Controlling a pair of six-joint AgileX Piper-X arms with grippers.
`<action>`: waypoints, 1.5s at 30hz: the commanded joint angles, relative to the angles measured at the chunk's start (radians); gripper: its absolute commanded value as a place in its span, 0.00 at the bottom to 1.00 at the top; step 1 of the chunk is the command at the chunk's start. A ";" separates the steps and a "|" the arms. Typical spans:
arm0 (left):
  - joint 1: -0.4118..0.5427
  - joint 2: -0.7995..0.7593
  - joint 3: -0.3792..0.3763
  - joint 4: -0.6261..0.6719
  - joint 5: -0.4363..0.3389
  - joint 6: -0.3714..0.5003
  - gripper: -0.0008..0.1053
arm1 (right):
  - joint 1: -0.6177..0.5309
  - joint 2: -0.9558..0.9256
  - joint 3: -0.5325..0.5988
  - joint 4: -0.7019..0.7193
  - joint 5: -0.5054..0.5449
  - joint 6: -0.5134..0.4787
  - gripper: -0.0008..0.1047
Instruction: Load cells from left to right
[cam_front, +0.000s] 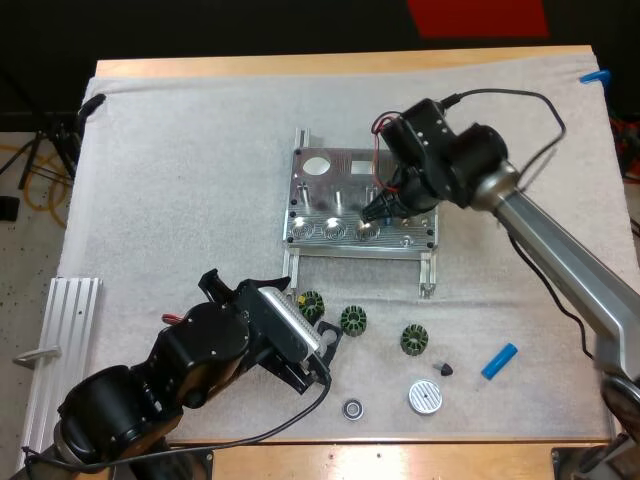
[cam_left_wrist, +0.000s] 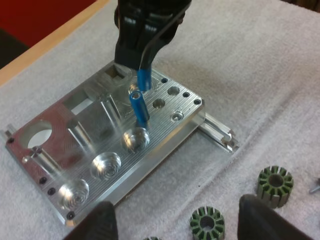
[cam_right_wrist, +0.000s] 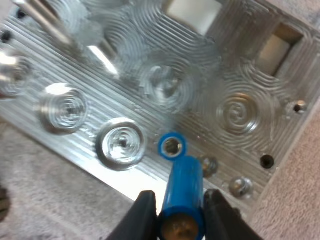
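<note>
Your left gripper (cam_left_wrist: 181, 222) is raised well above the near edge of the white mat (cam_front: 180, 170), its two black fingers spread wide apart and clear of everything. Three green-and-black toothed rings (cam_front: 353, 320) lie on the mat just beyond it, between the gripper and the metal fixture (cam_front: 330, 175).

Your right gripper (cam_right_wrist: 180, 216) is over the fixture's near right part, pinching a blue cylinder (cam_right_wrist: 181, 187) from both sides by its upper end. In the left wrist view the cylinder leans a little, and its lower end is in the air, above another blue cylinder that stands in the fixture. The three round pockets along the fixture's near edge show bare machined metal.

A third blue cylinder (cam_front: 499, 361) lies on its side on the mat, near right of the fixture and well apart from both grippers. Near it you have a small black cone (cam_front: 445, 368), a white round cap (cam_front: 425, 397) and a small dark ring (cam_front: 352, 408). A ribbed aluminium rail (cam_front: 62, 340) lies at the mat's left edge.
</note>
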 joint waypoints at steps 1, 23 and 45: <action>-0.004 -0.008 -0.007 0.001 -0.029 -0.018 0.50 | -0.005 0.011 -0.020 0.020 0.005 -0.016 0.01; -0.004 -0.008 -0.007 -0.042 -0.029 -0.018 0.50 | -0.054 0.083 -0.016 0.032 0.015 -0.010 0.01; -0.004 -0.008 -0.007 -0.042 -0.029 -0.018 0.50 | -0.054 0.115 -0.016 0.006 -0.031 0.006 0.01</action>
